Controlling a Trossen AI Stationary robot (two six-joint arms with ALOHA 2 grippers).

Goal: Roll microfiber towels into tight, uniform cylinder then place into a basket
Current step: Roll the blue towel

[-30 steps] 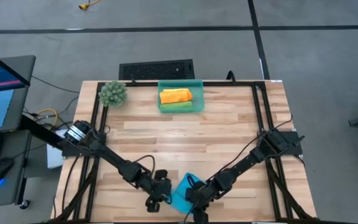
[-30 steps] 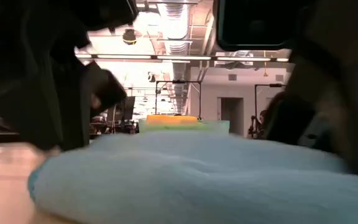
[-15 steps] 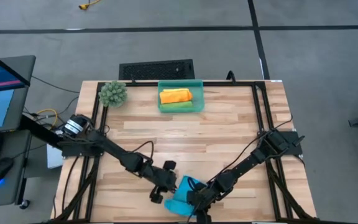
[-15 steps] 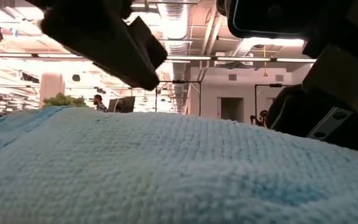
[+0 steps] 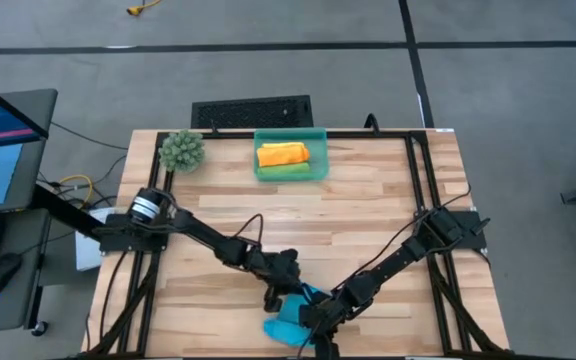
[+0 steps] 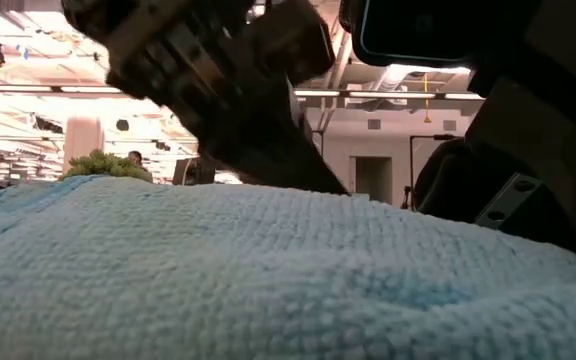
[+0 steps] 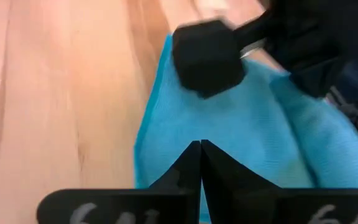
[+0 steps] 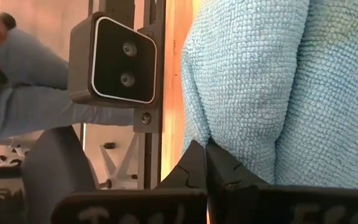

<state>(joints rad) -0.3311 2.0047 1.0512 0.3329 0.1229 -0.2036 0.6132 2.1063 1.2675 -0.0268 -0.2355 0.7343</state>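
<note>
The bright blue towel (image 5: pixel 280 328) lies bunched at the table's near edge and fills the low view (image 6: pixel 268 270). My left gripper (image 5: pixel 276 292) is shut just over its far side, above the cloth in the left wrist view (image 7: pixel 201 144). My right gripper (image 5: pixel 308 318) is shut at the towel's right part (image 8: pixel 204 146). The teal basket (image 5: pixel 319 150) stands at the far edge. It holds an orange roll (image 5: pixel 282 154) and a green roll (image 5: pixel 288 171). The yellow towel is out of view. My left gripper's shut fingertips stand over the blue towel (image 7: pixel 229 143), coming from the far left and slanting down. I cannot tell whether they touch it. My right gripper's shut fingertips are set against a crease between two bulges of the towel (image 8: pixel 199 134), which lies on the table. No cloth shows between the fingers.
A spiky green plant ball (image 5: pixel 181 150) sits at the far left corner. The low camera's box (image 8: pixel 120 62) stands at the near edge right by the towel. Bare wood lies between the towel and the basket. A person's legs show beyond the table edge (image 8: pixel 30 106).
My left gripper has gone from the towel's left side toward the table's right and far edge, ending above the towel's far side. The towel has shifted toward the near edge, up close to the low camera. My right gripper has stayed at the towel.
</note>
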